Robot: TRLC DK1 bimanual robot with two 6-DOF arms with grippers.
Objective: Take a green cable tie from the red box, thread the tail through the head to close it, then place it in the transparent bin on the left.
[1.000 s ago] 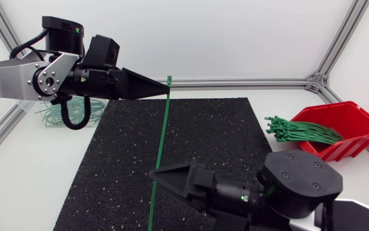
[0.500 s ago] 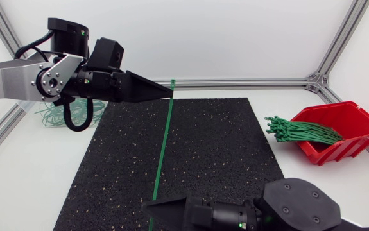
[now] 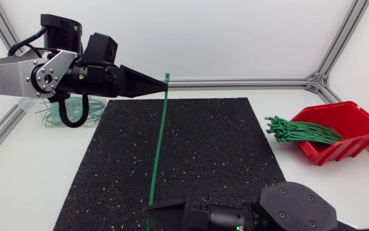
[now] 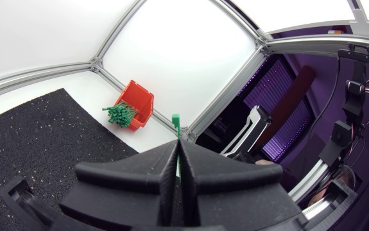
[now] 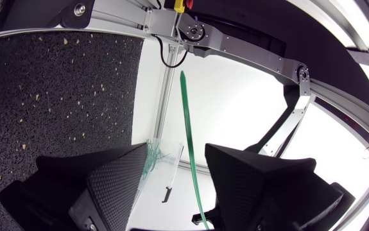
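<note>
Left gripper clamps the cable tie by its head; right gripper, fingers wide, has slid to the tail by the front edge of the mat, likely to regrasp for threading

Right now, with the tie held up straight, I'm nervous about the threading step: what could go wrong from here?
1. The left gripper pinches the green cable tie only at its fingertips, just behind the head, so the tie may twist or slip out.
2. The right gripper is open. The tail passes between its fingers untouched and nearer one finger, so closing may push the thin strap aside rather than grip it.
</note>
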